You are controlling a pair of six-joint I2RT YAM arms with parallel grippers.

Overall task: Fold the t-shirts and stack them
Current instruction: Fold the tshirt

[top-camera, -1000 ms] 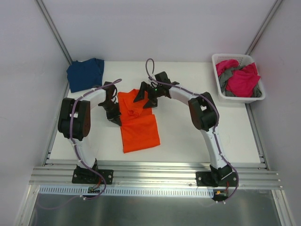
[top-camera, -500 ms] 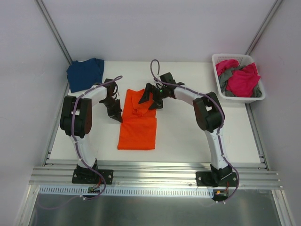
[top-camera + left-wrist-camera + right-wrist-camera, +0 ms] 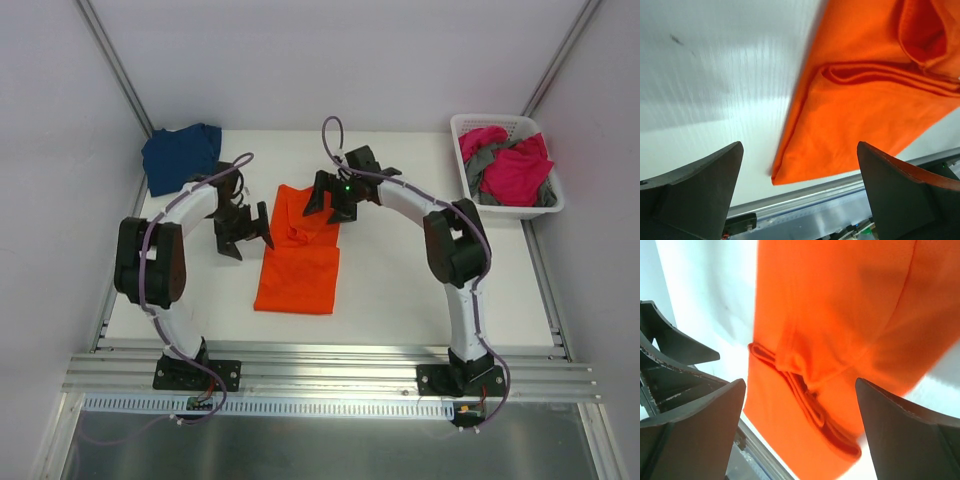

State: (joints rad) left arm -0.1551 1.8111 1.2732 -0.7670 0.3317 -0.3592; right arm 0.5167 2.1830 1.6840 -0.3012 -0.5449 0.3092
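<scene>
The folded orange t-shirt (image 3: pixel 298 262) lies mid-frame on the bench (image 3: pixel 400 290). Both arms arch inward. The left claw (image 3: pixel 246 236) is spread wide and empty just off the shirt's left edge. The right claw (image 3: pixel 328 208), equally wide and empty, hangs over its upper end. The white basket (image 3: pixel 492 117), upper right, holds pink t-shirts (image 3: pixel 518 172) and a grey t-shirt (image 3: pixel 487 160). A navy t-shirt (image 3: pixel 182 157) sits upper left. The orange shirt's long axis runs top to bottom.

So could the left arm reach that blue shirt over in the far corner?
Probably yes. The navy t-shirt lies on that arm's own side, with only bare table between it and the left gripper, which is open and empty beside the orange t-shirt. Nothing stands in between.
</scene>
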